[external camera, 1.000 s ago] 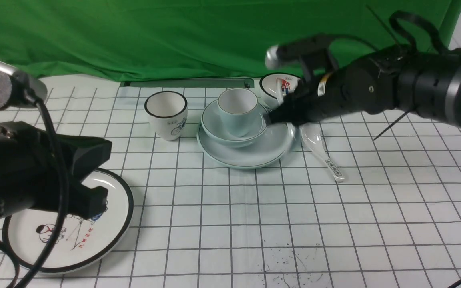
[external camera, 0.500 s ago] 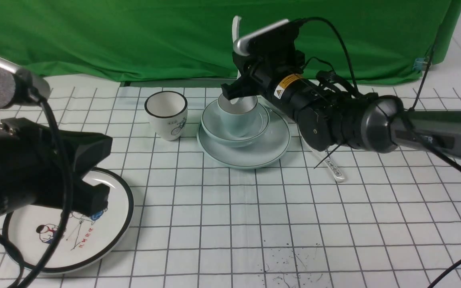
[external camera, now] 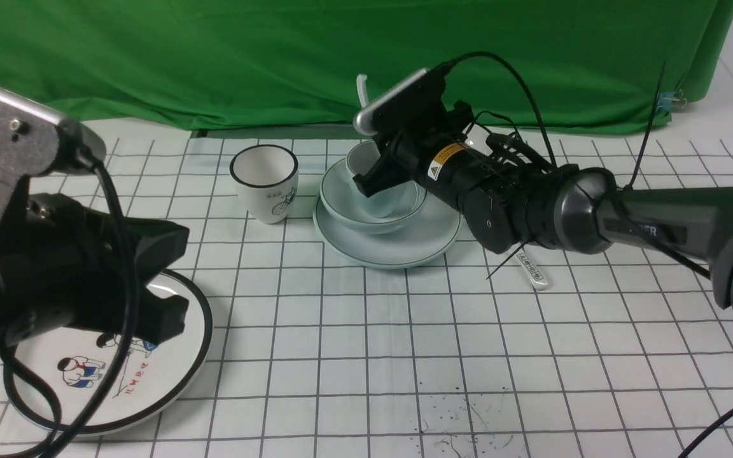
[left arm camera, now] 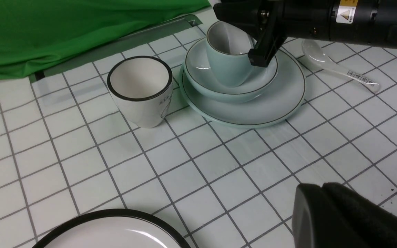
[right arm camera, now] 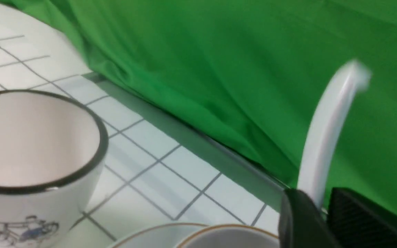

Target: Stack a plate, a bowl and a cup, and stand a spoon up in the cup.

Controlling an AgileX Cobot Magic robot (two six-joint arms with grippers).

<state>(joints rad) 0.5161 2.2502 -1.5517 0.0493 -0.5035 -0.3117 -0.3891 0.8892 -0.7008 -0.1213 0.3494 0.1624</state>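
- The stack stands at 12 o'clock on the table: the cup (external camera: 385, 203) sits in the bowl (external camera: 340, 192), and the bowl sits on the plate (external camera: 404, 249).
- Your right gripper (external camera: 378, 170) hangs over the cup's rim. The spoon (right arm camera: 326, 137) has its handle between the fingers (right arm camera: 298, 220) and rises toward 12 o'clock. I cannot tell whether the pads are pressing it or have let go, and the spoon's lower end is hidden.
- Your left gripper (left arm camera: 322, 206) has its jaws together on nothing, down at 8 o'clock, well apart from the stack.
- If the spoon is freed before its bowl rests on the cup's floor, it will drop and could chip or tip the cup.
- One finger is very near the cup's wall. A sideways retreat could drag the cup across the bowl, so lift straight up.
- A leaning handle may catch a finger as you leave.
- Watch the bicycle cup (external camera: 265, 181) at the stack's 9 o'clock and the labelled spoon (external camera: 530, 267) at its 4 o'clock. A low sweep of the arm would hit either.
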